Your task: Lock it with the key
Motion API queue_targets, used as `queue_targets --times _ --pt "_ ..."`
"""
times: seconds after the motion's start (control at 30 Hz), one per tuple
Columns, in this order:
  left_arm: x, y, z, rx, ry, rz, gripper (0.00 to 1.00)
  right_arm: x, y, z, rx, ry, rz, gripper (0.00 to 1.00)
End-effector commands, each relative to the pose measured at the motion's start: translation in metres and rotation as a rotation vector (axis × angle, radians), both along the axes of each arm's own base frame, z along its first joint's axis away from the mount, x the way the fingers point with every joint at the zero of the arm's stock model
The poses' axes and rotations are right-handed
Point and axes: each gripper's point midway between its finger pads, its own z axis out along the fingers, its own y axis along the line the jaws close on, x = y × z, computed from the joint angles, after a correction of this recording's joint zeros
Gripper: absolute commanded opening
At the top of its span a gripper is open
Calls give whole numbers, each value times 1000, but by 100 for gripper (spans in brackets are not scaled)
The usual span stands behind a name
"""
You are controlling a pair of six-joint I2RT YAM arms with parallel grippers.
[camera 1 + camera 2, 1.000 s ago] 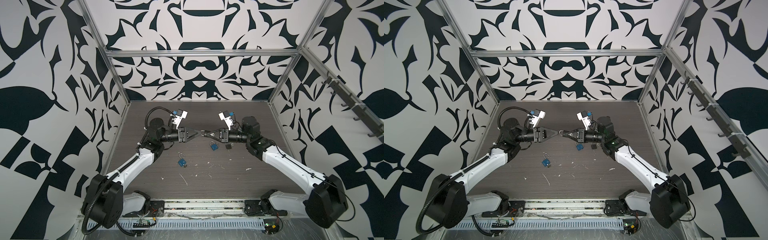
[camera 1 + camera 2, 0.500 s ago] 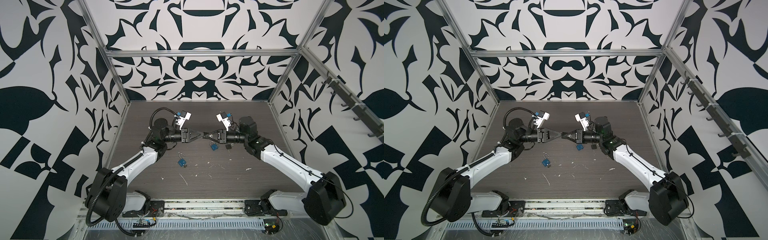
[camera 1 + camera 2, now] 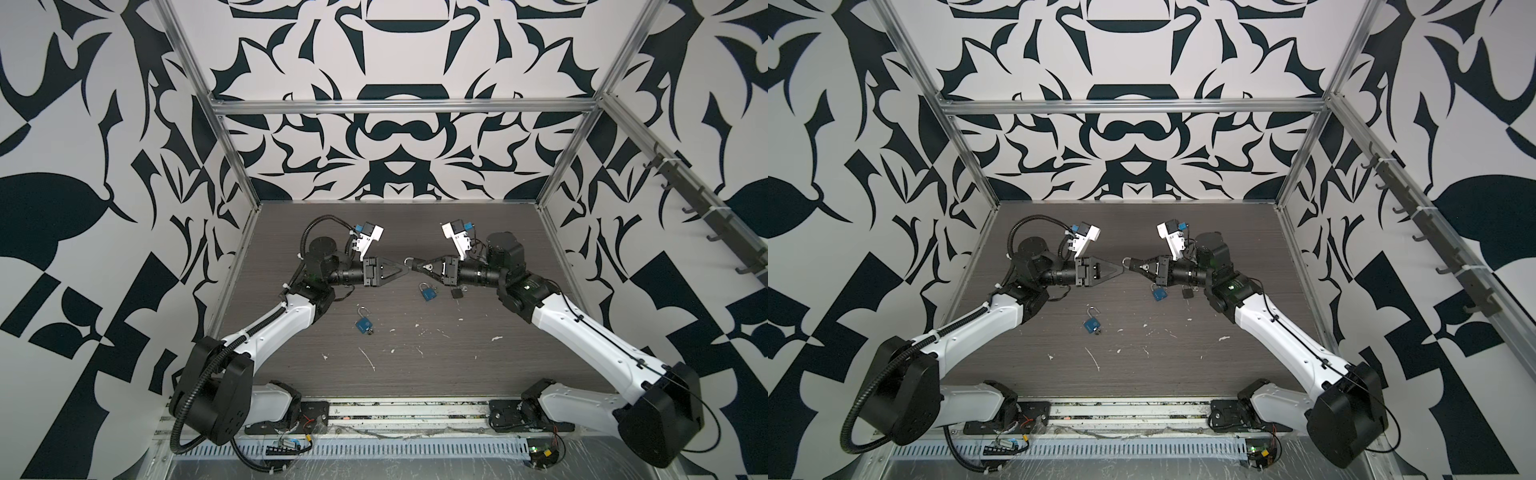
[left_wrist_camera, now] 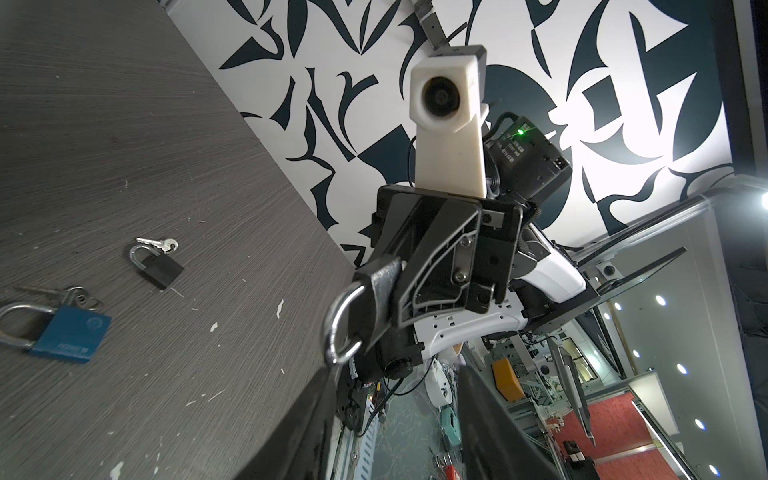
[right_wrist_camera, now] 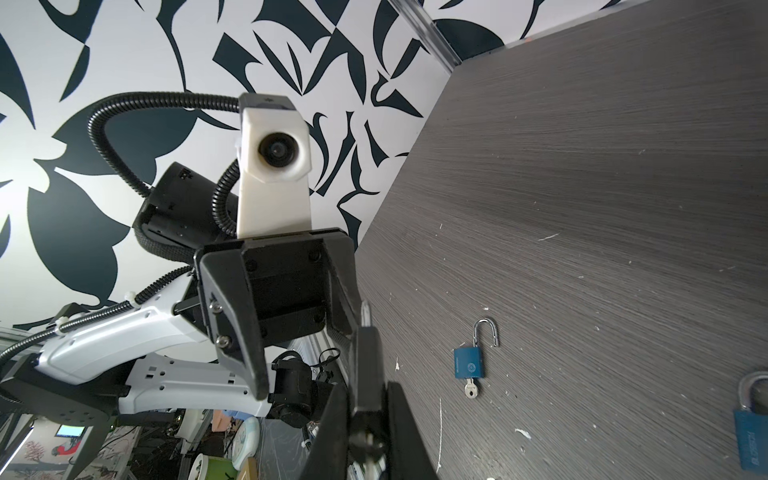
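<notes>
Here the right gripper [image 3: 419, 265] clamps a black padlock [image 4: 376, 286]; the left gripper [image 3: 401, 269], jaws partly apart, sits at its shackle [image 4: 338, 328].

Both top views overlook the whole table [image 3: 457, 370]; wrist views face each other, close

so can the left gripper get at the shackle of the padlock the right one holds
Probably yes: the right gripper holds the padlock with its shackle toward the left gripper, whose parted jaws sit beside it.

Blue padlocks [image 3: 364, 324], a black padlock [image 5: 368, 365] with silver shackle [image 4: 338, 328], dark grey woodgrain tabletop [image 3: 457, 357] flecked white, walls [image 3: 395, 137] wild black-and-white swirls.
</notes>
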Motion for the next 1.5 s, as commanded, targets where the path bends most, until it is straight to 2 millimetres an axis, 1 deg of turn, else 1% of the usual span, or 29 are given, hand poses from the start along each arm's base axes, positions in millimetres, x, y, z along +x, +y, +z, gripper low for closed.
queue_targets --times 0.0,0.13,0.23,0.33,0.53,0.8,0.93,1.13,1.23,1.3,1.47 --pt "-4 0 9 -13 -36 -5 51 -8 5 41 79 -125 48 0" --pt "-3 0 11 -18 -42 0 51 -16 13 39 92 -108 109 0" --pt "-2 0 12 -20 -44 1 50 -21 22 33 98 -80 158 0" --pt "-2 0 12 -23 -43 -1 49 -22 25 29 95 -67 171 0" --pt "-3 0 14 -29 -48 -9 43 -18 25 28 92 -72 155 0" --pt "-7 1 14 -39 -47 -20 38 -11 25 23 82 -59 126 0" --pt "-8 1 15 -46 -45 -28 31 -7 25 23 88 -56 105 0" --pt "-10 1 17 -61 -45 -42 30 0 25 22 104 -47 77 0" --pt "-11 1 17 -66 -47 -43 27 3 25 22 108 -47 63 0" --pt "-11 1 17 -65 -44 -43 23 3 27 22 113 -45 68 0" --pt "-9 0 16 -66 -36 -42 17 6 28 23 126 -37 67 0"
